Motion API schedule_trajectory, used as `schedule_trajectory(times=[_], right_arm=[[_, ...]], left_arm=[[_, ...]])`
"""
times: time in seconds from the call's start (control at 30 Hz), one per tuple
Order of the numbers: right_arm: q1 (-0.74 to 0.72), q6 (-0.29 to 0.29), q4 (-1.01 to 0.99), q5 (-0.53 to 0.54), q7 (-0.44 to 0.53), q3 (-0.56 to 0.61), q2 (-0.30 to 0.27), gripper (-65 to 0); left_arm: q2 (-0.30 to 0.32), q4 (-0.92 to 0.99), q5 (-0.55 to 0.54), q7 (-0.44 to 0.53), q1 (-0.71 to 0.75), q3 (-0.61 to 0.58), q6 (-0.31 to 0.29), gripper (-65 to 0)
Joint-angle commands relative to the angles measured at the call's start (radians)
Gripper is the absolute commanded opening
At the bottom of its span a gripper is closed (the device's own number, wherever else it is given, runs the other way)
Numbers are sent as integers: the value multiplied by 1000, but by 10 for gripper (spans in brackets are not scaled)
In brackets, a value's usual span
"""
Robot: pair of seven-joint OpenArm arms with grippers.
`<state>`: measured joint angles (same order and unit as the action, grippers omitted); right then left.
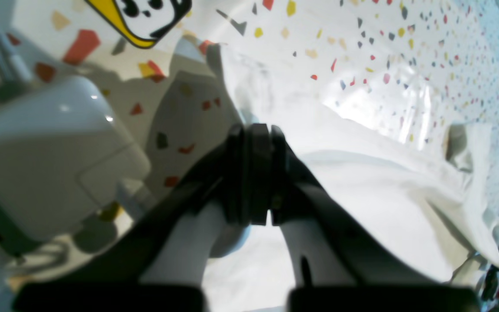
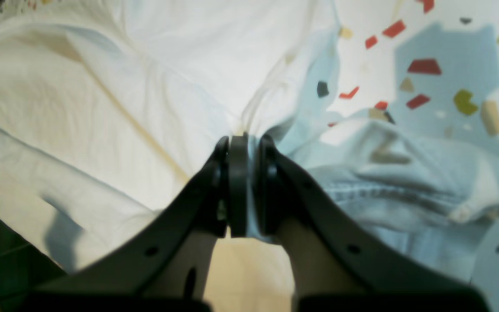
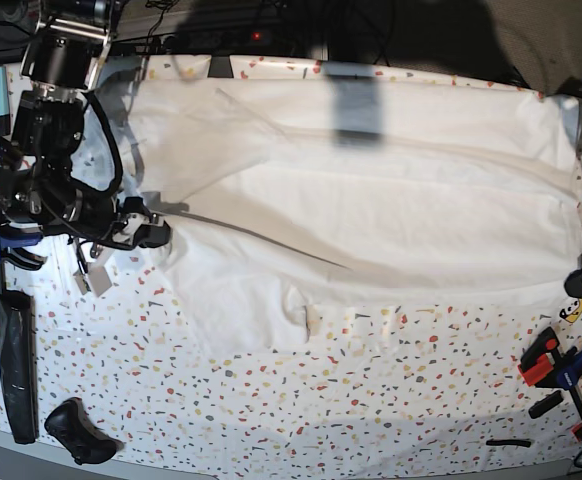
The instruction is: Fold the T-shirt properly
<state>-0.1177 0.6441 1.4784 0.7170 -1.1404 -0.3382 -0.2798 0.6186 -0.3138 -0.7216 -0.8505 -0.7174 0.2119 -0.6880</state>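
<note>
The white T-shirt (image 3: 371, 200) lies spread wide across the speckled table (image 3: 371, 400), with wrinkles and a long diagonal crease. My right gripper (image 3: 159, 236) is at the shirt's left edge. In the right wrist view it (image 2: 243, 143) is shut, with a fold of the shirt (image 2: 102, 108) pinched between the fingers. My left gripper (image 3: 577, 283) is at the shirt's right edge. In the left wrist view it (image 1: 254, 130) is shut on the shirt (image 1: 383, 195), whose cloth bunches up around the fingers.
A white adapter block (image 1: 46, 160) and a yellow-and-black sticker (image 1: 145, 17) sit close beside the left gripper. Orange and blue clamps (image 3: 556, 365) stand at the right front edge. A long black item (image 3: 16, 365) and a black object (image 3: 76, 428) lie at the left front.
</note>
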Motion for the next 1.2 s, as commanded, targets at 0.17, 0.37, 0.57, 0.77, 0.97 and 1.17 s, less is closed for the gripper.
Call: schedule_trajectory(times=[0.17,0.37,0.57,0.77,0.97,1.17], right_arm=[[83,2,124,21,14,-2,-14,-650],[93,2,138,20,14,-2,-14,-650],[102,8,138,21,14,-2,-14,-650],[102,11,138,20,14,-2,-14,-477],[101,11,138,24,14,-2,-14,-397],[101,11,138,28,14,-2,-14,-397]], left_arm=[[26,-15,-58,-65,-31,2,-10,-650],[27,-15,-122,-187,-30,2,-10,-650],[27,-15,-122,-219,-31,2,-10,-650],[27,-15,-122,-227,-32,2,-10,-415],[27,-15,-174,-220,-34,2,-10,-387],[25,-15,-108,-13,-34,2,-10,-384]])
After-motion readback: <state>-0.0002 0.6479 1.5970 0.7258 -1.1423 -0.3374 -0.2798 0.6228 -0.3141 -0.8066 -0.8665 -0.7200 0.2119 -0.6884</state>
